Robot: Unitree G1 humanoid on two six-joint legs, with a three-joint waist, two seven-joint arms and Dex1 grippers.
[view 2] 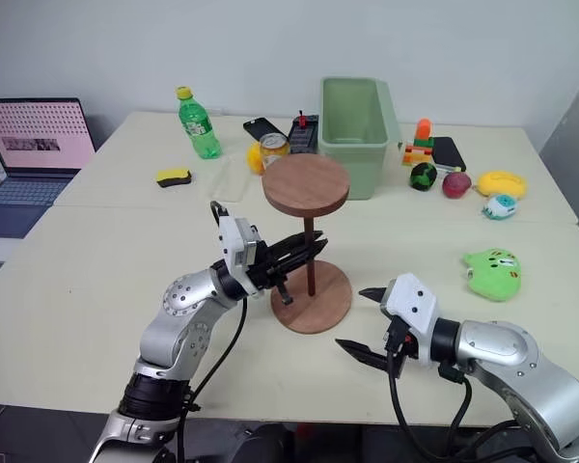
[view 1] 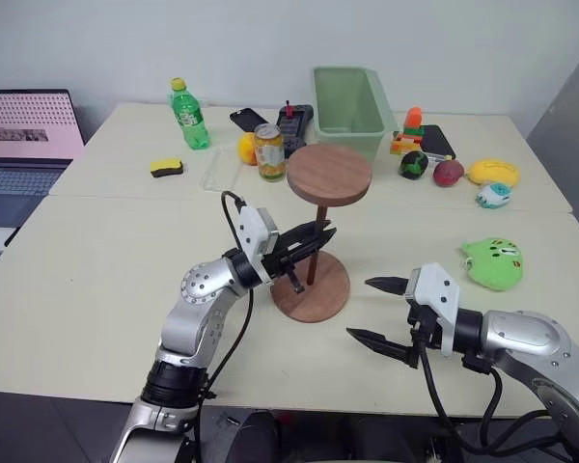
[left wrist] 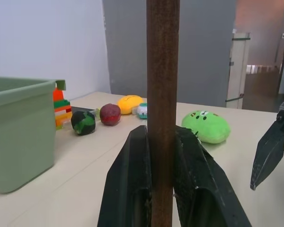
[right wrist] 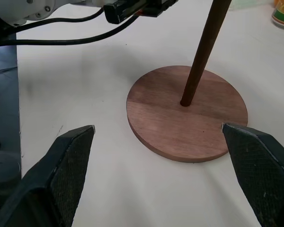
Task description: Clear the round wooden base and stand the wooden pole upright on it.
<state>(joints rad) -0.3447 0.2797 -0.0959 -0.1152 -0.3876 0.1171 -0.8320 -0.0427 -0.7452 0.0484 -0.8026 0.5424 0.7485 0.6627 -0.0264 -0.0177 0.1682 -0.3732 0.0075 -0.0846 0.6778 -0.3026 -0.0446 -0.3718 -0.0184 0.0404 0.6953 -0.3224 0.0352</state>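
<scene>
Already the wooden pole (view 1: 316,239) stands nearly upright with its foot in the centre hole of the round wooden base (right wrist: 187,113), its fixed disc uppermost, and the base sits bare on the table (view 1: 96,280). The left gripper (view 1: 320,233) has its fingers clamped tight on the shaft partway up; the right gripper (view 1: 374,311) waits just beside the base, fingers spread wide and empty. The risk, I judge, is in the letting go — the top-heavy disc could tip the pole if the foot is not fully seated, or a finger could drag the shaft sideways as the jaws part.
</scene>
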